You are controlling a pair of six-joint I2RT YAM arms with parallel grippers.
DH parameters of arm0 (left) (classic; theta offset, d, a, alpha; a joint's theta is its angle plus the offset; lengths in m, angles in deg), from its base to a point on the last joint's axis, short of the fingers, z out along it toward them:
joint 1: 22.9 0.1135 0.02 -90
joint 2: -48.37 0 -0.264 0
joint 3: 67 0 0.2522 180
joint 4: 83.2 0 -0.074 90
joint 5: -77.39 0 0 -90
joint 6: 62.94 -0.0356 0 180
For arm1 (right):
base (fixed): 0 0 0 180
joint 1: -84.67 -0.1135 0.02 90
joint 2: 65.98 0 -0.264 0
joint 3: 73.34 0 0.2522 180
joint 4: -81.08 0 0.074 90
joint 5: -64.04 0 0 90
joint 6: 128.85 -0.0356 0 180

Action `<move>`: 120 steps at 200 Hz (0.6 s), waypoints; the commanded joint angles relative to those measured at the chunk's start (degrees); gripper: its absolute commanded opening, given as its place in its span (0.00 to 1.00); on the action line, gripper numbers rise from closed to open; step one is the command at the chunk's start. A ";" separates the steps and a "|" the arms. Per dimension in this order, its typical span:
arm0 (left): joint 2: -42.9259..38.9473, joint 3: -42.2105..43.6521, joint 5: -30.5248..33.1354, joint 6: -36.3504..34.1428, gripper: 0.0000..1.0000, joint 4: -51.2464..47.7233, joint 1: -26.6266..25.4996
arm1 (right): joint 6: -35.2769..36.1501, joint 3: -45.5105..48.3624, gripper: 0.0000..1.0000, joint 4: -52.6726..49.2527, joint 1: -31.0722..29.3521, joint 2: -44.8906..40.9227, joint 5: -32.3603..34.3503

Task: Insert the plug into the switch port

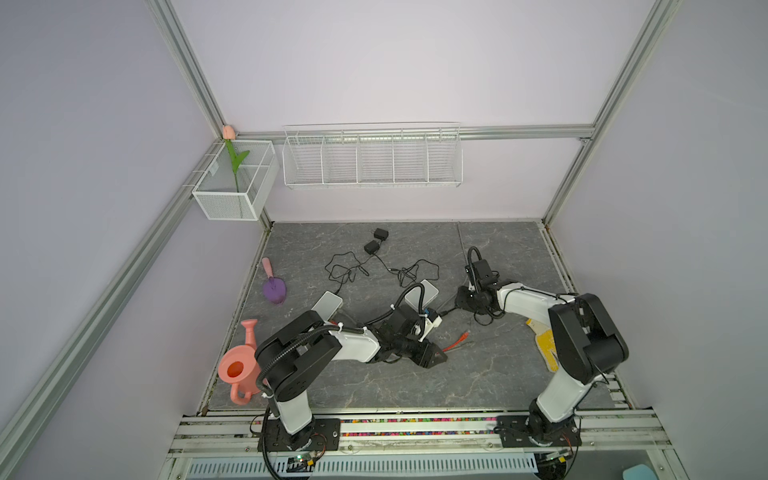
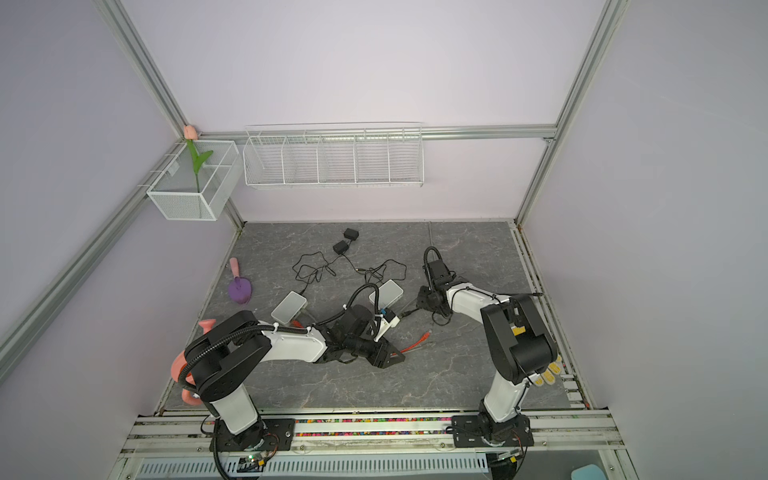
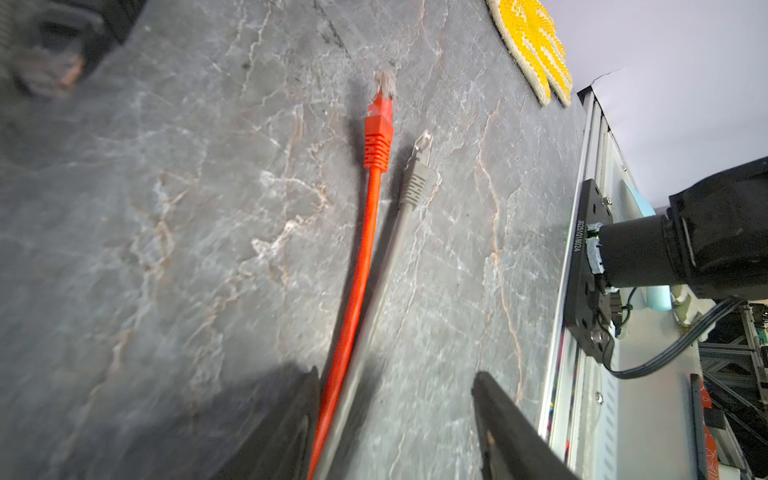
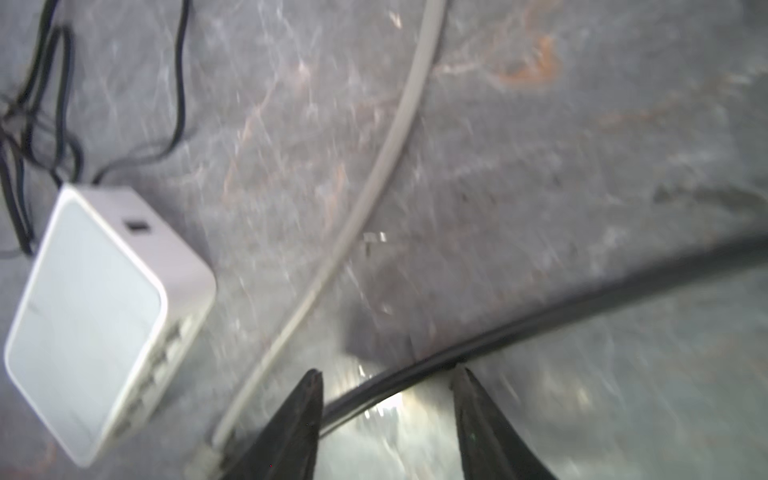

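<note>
Two white switches lie mid-table in both top views, one point(image 1: 327, 303) on the left and one point(image 1: 428, 293) right of it. The orange cable ends in a plug point(image 3: 379, 124), and a grey plug point(image 3: 417, 174) lies beside it on the slate. My left gripper point(image 3: 395, 382) is open low over the table, with both cables running between its fingers close to one finger point(image 3: 307, 403). In a top view it point(image 1: 436, 358) sits just short of the orange plug point(image 1: 463, 334). My right gripper point(image 4: 386, 378) is open beside the right switch point(image 4: 95, 316), with a black cable point(image 4: 540, 316) crossing past its tips.
A yellow glove point(image 1: 546, 345) lies under the right arm. A pink watering can point(image 1: 241, 365) and a purple trowel point(image 1: 274, 286) sit at the left edge. Black adapters point(image 1: 376, 241) with tangled leads lie at the back. White wire baskets point(image 1: 372, 160) hang on the wall.
</note>
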 commanded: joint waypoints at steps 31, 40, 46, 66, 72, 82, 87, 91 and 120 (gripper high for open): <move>-4.06 5.94 9.62 3.38 0.65 -23.52 -1.17 | -0.53 -4.68 0.50 -3.25 1.09 1.36 -0.08; -7.33 4.84 11.74 3.12 0.68 -26.05 -0.81 | -0.02 -3.94 0.51 -4.04 0.73 -0.58 0.87; -9.73 3.75 13.27 2.83 0.70 -28.18 -0.57 | 0.53 -3.68 0.52 -4.70 0.41 -1.80 1.58; -17.04 -1.31 19.44 1.11 0.75 -36.05 1.72 | 2.45 -3.22 0.54 -6.87 -0.04 -5.41 3.29; -18.92 -2.88 21.08 0.73 0.77 -37.94 2.86 | 3.20 -3.34 0.55 -7.37 -0.16 -6.31 3.42; -21.76 -5.50 24.02 0.55 0.79 -40.73 5.22 | 4.69 -3.68 0.56 -7.75 -0.21 -7.49 3.41; -22.95 -6.66 26.09 0.25 0.80 -41.74 6.21 | 5.66 -3.97 0.56 -7.75 -0.34 -8.05 3.38; -23.70 -7.62 27.42 -0.34 0.81 -42.26 6.91 | 6.72 -4.24 0.57 -7.57 -0.35 -8.40 3.16; -24.46 -13.05 28.34 -4.85 0.84 -43.24 12.21 | 16.63 -8.12 0.56 -5.20 -1.41 -7.54 -6.46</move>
